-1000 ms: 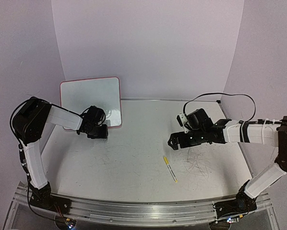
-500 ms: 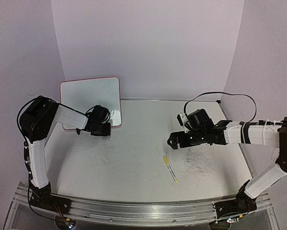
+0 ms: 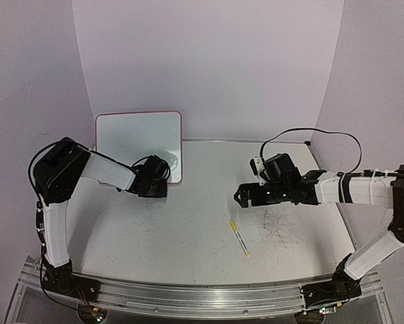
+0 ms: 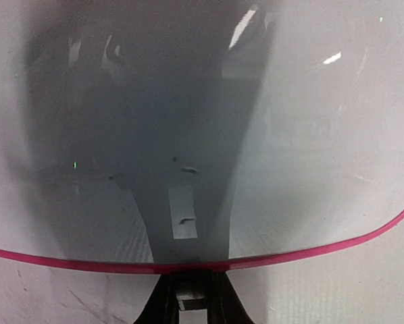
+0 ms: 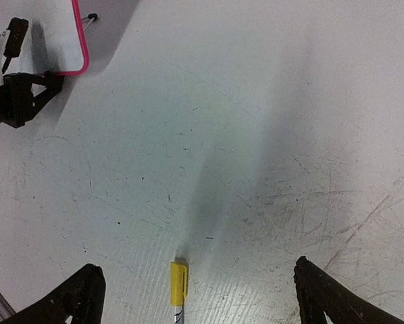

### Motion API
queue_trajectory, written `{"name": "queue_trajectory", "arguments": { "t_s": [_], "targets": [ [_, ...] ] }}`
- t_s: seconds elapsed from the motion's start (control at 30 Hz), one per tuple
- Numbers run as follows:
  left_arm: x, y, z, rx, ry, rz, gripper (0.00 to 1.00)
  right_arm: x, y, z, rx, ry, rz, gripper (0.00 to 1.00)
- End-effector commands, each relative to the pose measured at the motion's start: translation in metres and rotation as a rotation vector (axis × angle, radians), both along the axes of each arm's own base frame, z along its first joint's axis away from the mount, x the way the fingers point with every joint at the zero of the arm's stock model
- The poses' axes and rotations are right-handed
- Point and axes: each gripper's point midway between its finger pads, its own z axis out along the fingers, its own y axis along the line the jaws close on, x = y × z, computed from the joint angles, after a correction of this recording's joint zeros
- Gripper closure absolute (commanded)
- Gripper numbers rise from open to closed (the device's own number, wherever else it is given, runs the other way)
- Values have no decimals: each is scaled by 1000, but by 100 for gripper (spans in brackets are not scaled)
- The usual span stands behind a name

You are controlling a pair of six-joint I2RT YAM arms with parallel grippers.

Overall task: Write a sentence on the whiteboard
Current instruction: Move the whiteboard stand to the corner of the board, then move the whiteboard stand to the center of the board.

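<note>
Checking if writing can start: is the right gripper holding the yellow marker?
No, the marker lies on the table, apart from the open right gripper.

The whiteboard (image 3: 138,143) stands propped and leaning back at the far left of the table (image 3: 188,219). It is a small, rounded-cornered rectangle, glossy white with a thin pink-red rim. The left end effector (image 4: 187,287) pinches its lower edge near the right corner. Dark reflections show on its face.

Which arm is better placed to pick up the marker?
Right. The right gripper, open, hovers close to the marker; the left gripper is clamped on the whiteboard rim.
</note>
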Motion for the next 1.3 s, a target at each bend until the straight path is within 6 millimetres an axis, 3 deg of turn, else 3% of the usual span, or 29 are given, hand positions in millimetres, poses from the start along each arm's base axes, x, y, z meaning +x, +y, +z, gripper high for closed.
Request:
{"name": "queue_trajectory", "arguments": {
  "t_s": [0.0,0.37,0.5,0.57,0.8,0.97,1.07,1.27],
  "targets": [
    [-23,-75,7,-101,-29,-74,99,5,-6,11,21,-43,-64,2],
    [-76,-187,4,-213,-26,-135,96,6,-28,23,17,-95,-172,2],
    [-82,-200,3,-220,-14,-169,90,4,-33,25,13,-96,-182,2],
    [-85,-201,3,-221,-4,-184,83,2,-35,25,11,-98,-187,2],
    [-110,-197,24,-230,17,-283,50,3,-38,21,-18,-93,-193,2],
    [-126,-176,54,-246,0,-310,34,5,-17,24,-7,-81,-169,2],
    [-136,-155,77,-258,-29,-310,27,7,8,25,38,-59,-148,2],
    [-153,-84,103,-203,-80,-231,18,11,95,19,129,10,-55,10]
  ]
}}
